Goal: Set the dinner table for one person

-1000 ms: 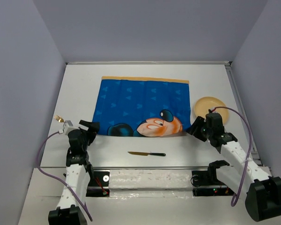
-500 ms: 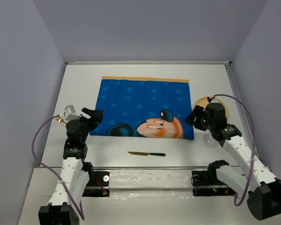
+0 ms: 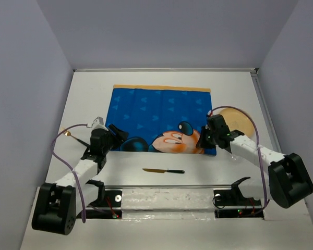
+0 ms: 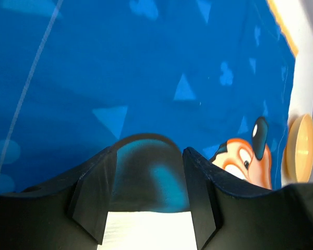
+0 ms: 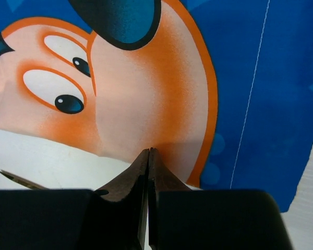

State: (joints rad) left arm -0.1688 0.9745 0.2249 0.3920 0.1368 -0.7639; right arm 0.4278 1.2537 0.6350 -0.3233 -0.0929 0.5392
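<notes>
The white dinner table (image 3: 88,94) carries a blue Mickey Mouse placemat (image 3: 161,117), lying flat. My left gripper (image 3: 117,133) is low at the mat's near left edge. In the left wrist view its fingers (image 4: 94,192) stand apart astride that edge, and the left gripper (image 4: 148,153) is open with nothing pinched. My right gripper (image 3: 205,139) sits at the mat's near right part. There the right gripper (image 5: 148,151) is shut, its tips touching the cloth at Mickey's cheek; no cloth shows between them.
A dark-handled knife (image 3: 163,171) lies on the table in front of the mat, its tip in the right wrist view (image 5: 18,179). A tan plate (image 3: 239,119) rests right of the mat. A gold-ended utensil (image 3: 67,133) lies by the left arm.
Both arms have swung inward onto the mat's near edge. The right gripper has gone from apart to shut. The left gripper's fingers have come closer together.
</notes>
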